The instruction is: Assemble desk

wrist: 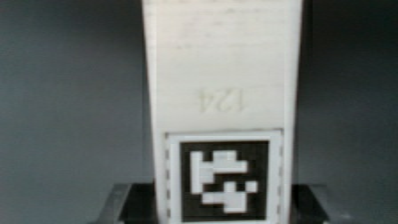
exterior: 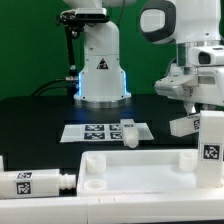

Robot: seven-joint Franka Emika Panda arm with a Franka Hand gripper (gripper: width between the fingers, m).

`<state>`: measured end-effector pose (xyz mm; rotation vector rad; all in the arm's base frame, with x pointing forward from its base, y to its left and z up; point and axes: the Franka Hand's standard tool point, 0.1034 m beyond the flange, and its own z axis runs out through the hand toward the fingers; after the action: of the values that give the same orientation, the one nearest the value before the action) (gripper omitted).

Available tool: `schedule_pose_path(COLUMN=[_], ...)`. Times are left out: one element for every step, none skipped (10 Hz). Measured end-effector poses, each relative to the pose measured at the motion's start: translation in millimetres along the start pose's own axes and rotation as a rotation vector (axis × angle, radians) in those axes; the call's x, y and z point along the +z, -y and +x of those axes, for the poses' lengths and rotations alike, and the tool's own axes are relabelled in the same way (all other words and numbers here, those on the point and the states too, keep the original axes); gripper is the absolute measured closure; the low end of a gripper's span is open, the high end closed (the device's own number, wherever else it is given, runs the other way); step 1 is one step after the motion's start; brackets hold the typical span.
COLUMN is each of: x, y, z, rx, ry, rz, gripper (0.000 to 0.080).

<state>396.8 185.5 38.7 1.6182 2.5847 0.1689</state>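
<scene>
A white desk leg (wrist: 222,90) with a black-and-white tag fills the wrist view, and my gripper (wrist: 222,207) is shut on its tagged end, a dark finger (wrist: 134,205) on each side. In the exterior view the gripper (exterior: 198,112) hangs at the right, with this tagged leg (exterior: 212,150) held level in it, just behind the right end of the tabletop. The white tabletop panel (exterior: 140,178) lies flat at the front. A second leg (exterior: 35,183) lies on its side at the front left. A third leg (exterior: 130,130) rests on the marker board.
The marker board (exterior: 100,131) lies flat on the black table behind the tabletop. The robot's white base (exterior: 100,70) stands at the back centre, with cables trailing to the exterior view's left.
</scene>
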Motion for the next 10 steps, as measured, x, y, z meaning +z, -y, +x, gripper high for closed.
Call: schedule_pose_path(x=[2.5, 11.1, 20.0, 24.3, 24.1, 24.0, 23.7, 23.5, 22.7, 22.0], y=[1.9, 9.3, 17.9, 24.0, 26.1, 27.2, 29.8, 31.8, 30.5, 29.8], z=[1.0, 3.0, 9.2, 7.5, 3.6, -0.2, -6.8, -11.3, -13.6, -15.7], rx=[-0.161, -0.350, -0.543, -0.675, -0.756, -0.801, -0.852, -0.876, -0.874, -0.870], ry=[-0.004, -0.017, -0.033, -0.038, -0.037, -0.036, -0.034, -0.030, -0.026, -0.023], rz=[-0.010, -0.014, -0.015, -0.012, -0.013, -0.013, -0.010, 0.000, 0.002, 0.001], gripper=[0.0515, 0.0515, 0.0515, 0.0515, 0.0515, 0.0515, 0.0515, 0.0515, 0.0515, 0.0439])
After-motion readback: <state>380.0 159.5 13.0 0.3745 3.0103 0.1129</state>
